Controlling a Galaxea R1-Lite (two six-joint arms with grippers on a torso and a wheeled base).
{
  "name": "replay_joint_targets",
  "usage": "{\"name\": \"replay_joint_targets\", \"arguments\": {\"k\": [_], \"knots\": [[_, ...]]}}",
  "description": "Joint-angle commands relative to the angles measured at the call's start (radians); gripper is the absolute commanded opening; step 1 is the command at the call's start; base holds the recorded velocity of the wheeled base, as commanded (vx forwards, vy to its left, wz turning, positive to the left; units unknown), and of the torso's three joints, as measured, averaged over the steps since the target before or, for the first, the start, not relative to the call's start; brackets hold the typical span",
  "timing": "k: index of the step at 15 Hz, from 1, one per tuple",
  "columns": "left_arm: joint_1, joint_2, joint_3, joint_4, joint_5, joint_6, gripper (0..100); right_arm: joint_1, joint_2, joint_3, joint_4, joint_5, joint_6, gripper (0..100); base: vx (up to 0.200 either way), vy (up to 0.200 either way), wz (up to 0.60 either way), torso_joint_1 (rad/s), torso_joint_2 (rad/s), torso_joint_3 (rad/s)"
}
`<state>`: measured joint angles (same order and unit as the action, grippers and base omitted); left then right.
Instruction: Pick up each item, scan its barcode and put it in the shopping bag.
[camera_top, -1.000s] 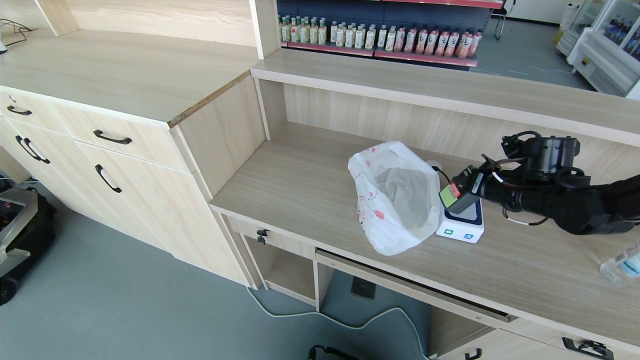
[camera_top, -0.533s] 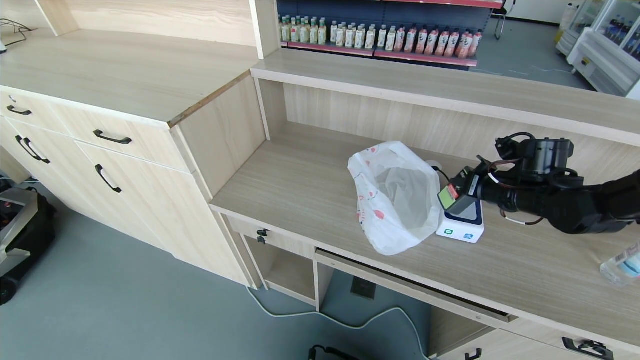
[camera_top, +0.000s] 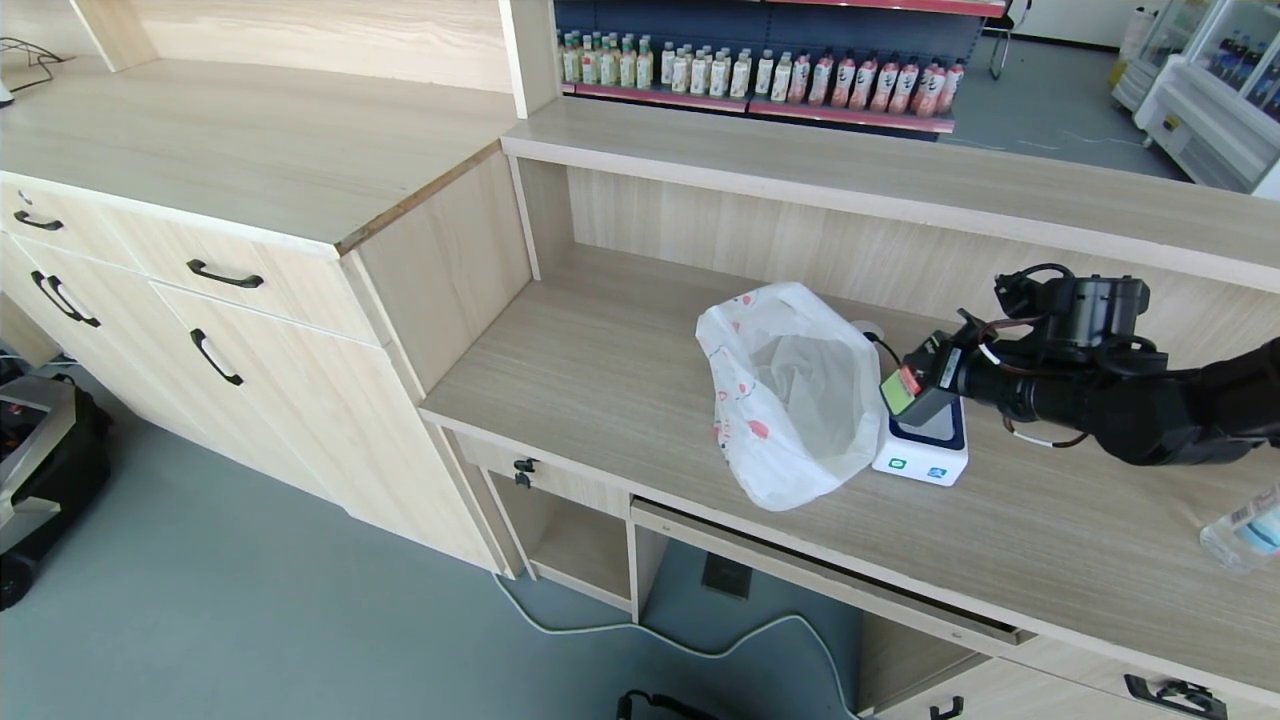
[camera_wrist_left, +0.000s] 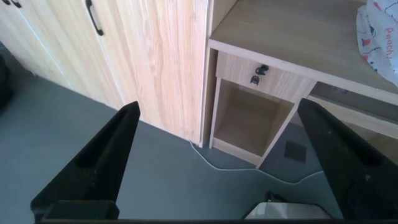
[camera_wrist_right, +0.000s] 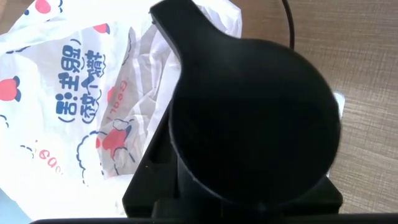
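My right gripper (camera_top: 950, 372) is shut on a dark cylindrical item (camera_top: 905, 388) with a green and red end. It holds the item lying sideways just above the white scanner box (camera_top: 925, 455). In the right wrist view the item's dark round end (camera_wrist_right: 249, 118) hides the gripper's fingers, with the shopping bag (camera_wrist_right: 81, 106) beyond it. The white shopping bag (camera_top: 790, 390), printed with red shapes, stands open on the counter right beside the scanner. My left gripper (camera_wrist_left: 217, 112) is open and holds nothing, hanging over the grey floor in front of the counter's open cubby (camera_wrist_left: 249, 121).
A clear plastic bottle (camera_top: 1245, 530) lies at the counter's right edge. A cable runs from the scanner to the back wall (camera_top: 800, 240) of the recessed counter. Drawers with black handles (camera_top: 225, 275) are on the left. Bare counter top (camera_top: 600, 370) lies left of the bag.
My right gripper with the item shifted slightly toward the bag and then eased back a little. The bag, scanner and bottle have not moved.
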<state>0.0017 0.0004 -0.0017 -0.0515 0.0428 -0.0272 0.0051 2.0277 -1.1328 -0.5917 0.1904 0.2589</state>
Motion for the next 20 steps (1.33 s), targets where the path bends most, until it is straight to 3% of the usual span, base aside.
{"name": "replay_joint_targets", "arguments": {"k": [1, 20], "knots": [[0.0, 0.0, 0.0, -0.001, 0.0, 0.0, 100, -0.01, -0.001, 0.005, 0.0, 0.0, 0.0, 0, 0.0, 0.0, 0.0, 0.0, 0.0, 0.0], [0.0, 0.0, 0.0, -0.001, 0.0, 0.0, 100, -0.013, 0.011, 0.004, -0.014, 0.0, 0.014, 0, 0.0, 0.0, 0.0, 0.0, 0.0, 0.0]]}}
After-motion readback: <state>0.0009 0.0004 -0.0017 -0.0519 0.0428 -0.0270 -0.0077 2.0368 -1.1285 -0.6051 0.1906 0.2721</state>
